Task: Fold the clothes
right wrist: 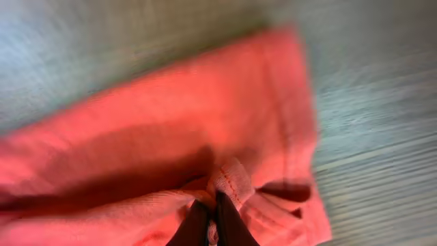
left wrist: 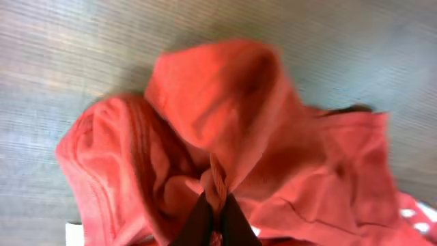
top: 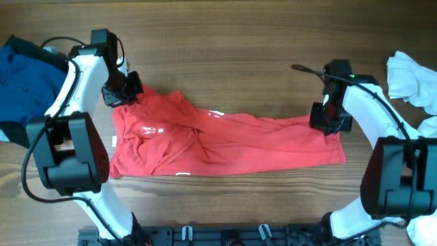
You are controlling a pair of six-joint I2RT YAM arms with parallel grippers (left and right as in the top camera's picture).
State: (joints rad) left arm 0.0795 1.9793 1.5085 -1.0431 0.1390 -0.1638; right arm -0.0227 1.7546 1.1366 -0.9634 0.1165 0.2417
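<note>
A red T-shirt (top: 218, 140) lies stretched lengthwise across the wooden table, partly folded over itself, with a small white print near its left end. My left gripper (top: 126, 92) is shut on the shirt's upper left corner; in the left wrist view the fingers (left wrist: 215, 205) pinch a bunched fold of red cloth (left wrist: 225, 116). My right gripper (top: 330, 121) is shut on the shirt's upper right edge; in the right wrist view the fingers (right wrist: 212, 212) pinch a stitched hem fold (right wrist: 225, 181).
A dark blue garment (top: 24, 78) lies at the left edge of the table. A white garment (top: 413, 78) lies at the right edge. A dark rail (top: 225, 236) runs along the front edge between the arm bases.
</note>
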